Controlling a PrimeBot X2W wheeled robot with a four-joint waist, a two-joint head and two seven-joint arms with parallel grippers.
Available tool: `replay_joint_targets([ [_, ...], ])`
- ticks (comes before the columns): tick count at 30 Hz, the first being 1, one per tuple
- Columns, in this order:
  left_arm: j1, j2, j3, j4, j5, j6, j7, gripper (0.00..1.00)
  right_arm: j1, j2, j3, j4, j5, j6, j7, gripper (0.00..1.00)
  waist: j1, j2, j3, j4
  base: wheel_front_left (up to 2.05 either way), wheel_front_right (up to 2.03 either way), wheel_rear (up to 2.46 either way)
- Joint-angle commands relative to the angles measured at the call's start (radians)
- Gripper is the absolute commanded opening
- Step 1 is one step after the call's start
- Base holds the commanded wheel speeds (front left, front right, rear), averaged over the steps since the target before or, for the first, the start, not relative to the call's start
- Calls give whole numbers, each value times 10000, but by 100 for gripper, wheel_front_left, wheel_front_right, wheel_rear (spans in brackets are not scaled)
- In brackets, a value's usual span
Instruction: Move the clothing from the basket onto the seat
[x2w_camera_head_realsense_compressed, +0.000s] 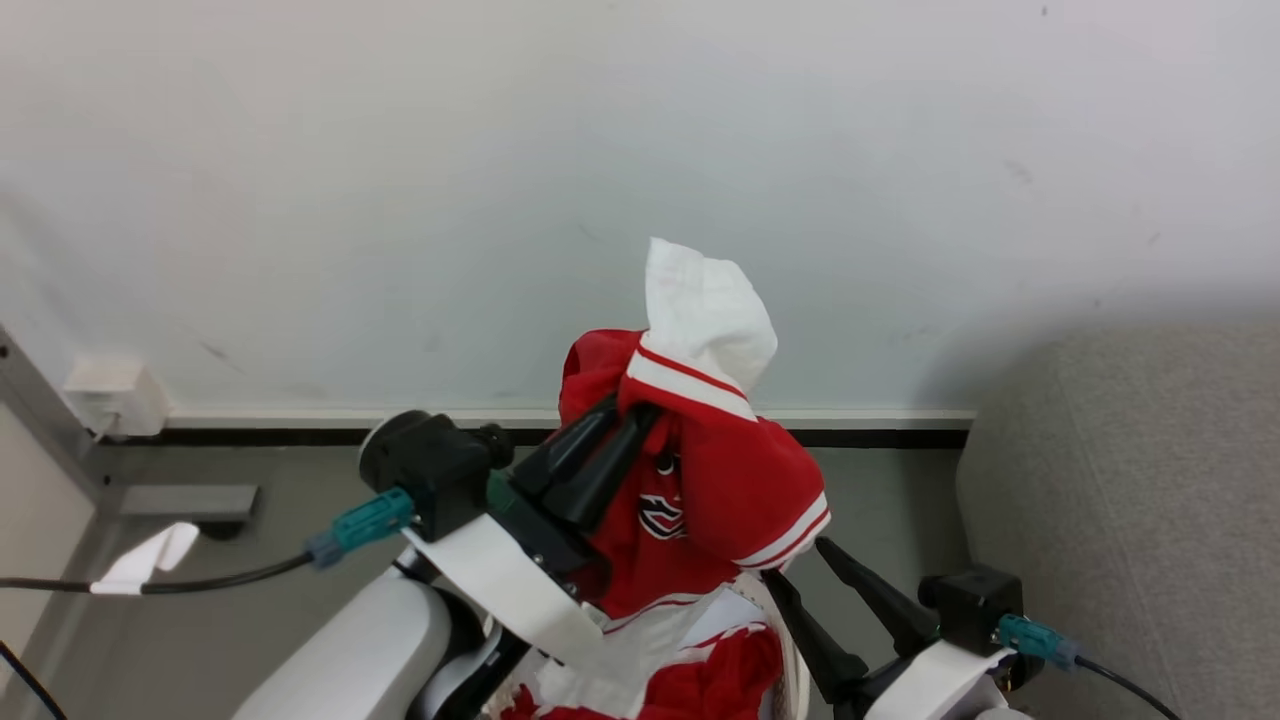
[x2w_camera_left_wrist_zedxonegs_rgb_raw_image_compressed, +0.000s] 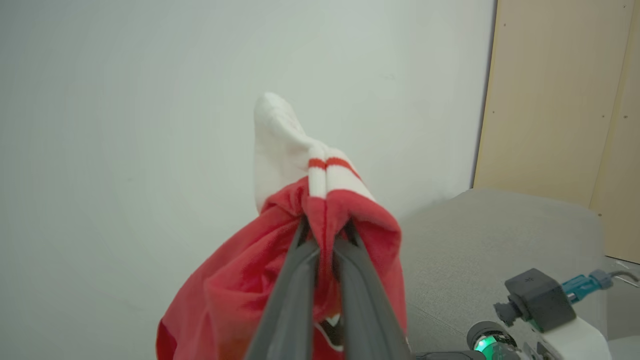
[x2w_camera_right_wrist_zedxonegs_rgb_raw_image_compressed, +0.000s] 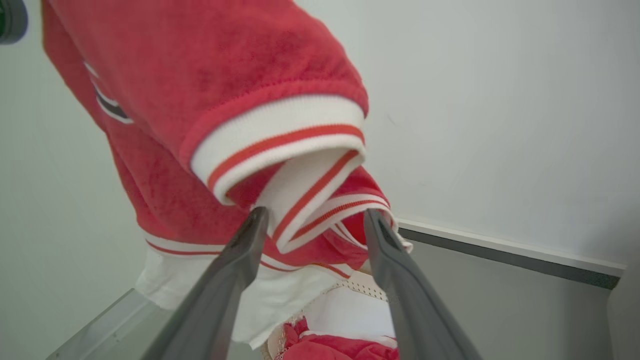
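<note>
My left gripper (x2w_camera_head_realsense_compressed: 632, 412) is shut on a red garment of the clothing (x2w_camera_head_realsense_compressed: 730, 470), held up in front of the wall. A white panel and striped trim stick up above the fingers. In the left wrist view the two fingers (x2w_camera_left_wrist_zedxonegs_rgb_raw_image_compressed: 300, 265) pinch a red fold (x2w_camera_left_wrist_zedxonegs_rgb_raw_image_compressed: 325, 210). My right gripper (x2w_camera_head_realsense_compressed: 797, 562) stands open just below the hanging garment. In the right wrist view a striped cuff (x2w_camera_right_wrist_zedxonegs_rgb_raw_image_compressed: 280, 135) hangs right at its open fingertips (x2w_camera_right_wrist_zedxonegs_rgb_raw_image_compressed: 257, 217). Below lies the basket (x2w_camera_right_wrist_zedxonegs_rgb_raw_image_compressed: 350, 289) with perforated wall and more red clothing (x2w_camera_right_wrist_zedxonegs_rgb_raw_image_compressed: 340, 347). The grey seat (x2w_camera_head_realsense_compressed: 1130, 500) is at the right.
A white wall with a dark baseboard (x2w_camera_head_realsense_compressed: 880, 437) runs behind. A wall socket (x2w_camera_head_realsense_compressed: 110, 395) and a black cable (x2w_camera_head_realsense_compressed: 220, 577) sit at the left. A pale wooden panel (x2w_camera_left_wrist_zedxonegs_rgb_raw_image_compressed: 550, 100) stands behind the seat (x2w_camera_left_wrist_zedxonegs_rgb_raw_image_compressed: 480, 240). Grey floor lies between basket and wall.
</note>
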Motion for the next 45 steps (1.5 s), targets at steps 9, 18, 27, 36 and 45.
replay_joint_targets([
  [9,69,-151,-337,-215,12,-74,134,0,-526,231,-390,211,-224,-21,7,100,0,-1,-40,954,0,0,0],
  [18,37,-333,-658,-407,-79,-153,216,0,-998,329,639,622,759,-21,5,100,0,-1,-104,1569,0,0,0],
  [27,45,-383,-776,-448,-215,-157,225,0,-1540,504,707,501,1065,-21,5,100,0,-1,-90,1944,0,0,0],
  [36,79,-329,-769,-281,-296,-100,155,0,-1451,378,872,-30,1002,-21,5,0,0,-1,-65,1939,0,0,0],
  [45,227,-189,-619,143,-466,37,66,0,-1025,152,458,-640,827,-21,5,0,0,-1,-13,1512,0,0,0],
])
